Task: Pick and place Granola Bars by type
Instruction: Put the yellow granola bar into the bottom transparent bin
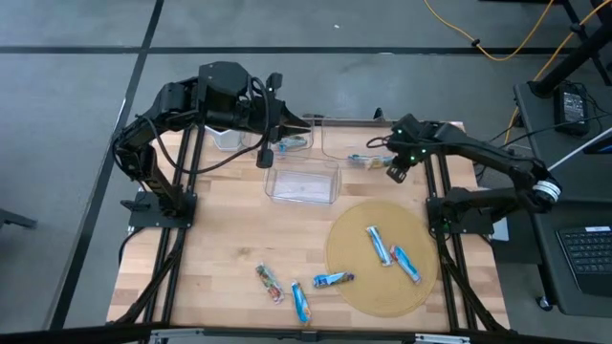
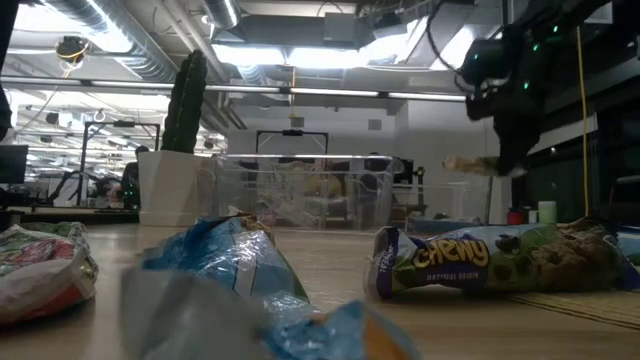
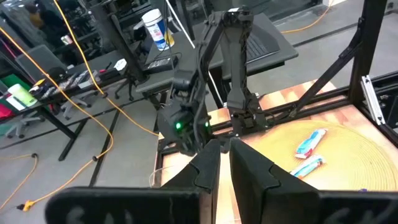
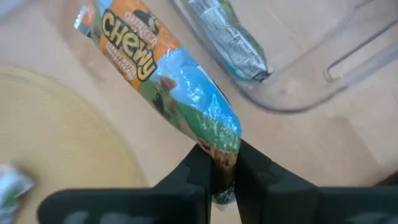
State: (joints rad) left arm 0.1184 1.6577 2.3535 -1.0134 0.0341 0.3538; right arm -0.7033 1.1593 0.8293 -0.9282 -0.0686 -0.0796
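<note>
right tool (image 4: 222, 163): closed on the tail end of a green-and-blue Chewy bar (image 4: 168, 87), which sticks out long and unsupported
held bar position: lifted off the table (image 1: 220, 258), just beside the right-hand clear bin (image 1: 349, 139)
left tool (image 3: 224, 163): fingers nearly together, nothing between them, over the left clear bin (image 1: 292, 134)
risk: the pinch is only on the wrapper end, so I judge the bar could swing, slip out or catch the bin rim during the carry
bin edge: the right-hand bin wall is close, with one bar (image 4: 230, 34) already inside
middle bin (image 1: 303, 182): just beside the right-hand bin, tightening the path
open room: bare wood between the right-hand bin and the round mat (image 1: 382, 258), where blue bars (image 1: 390, 250) lie
</note>
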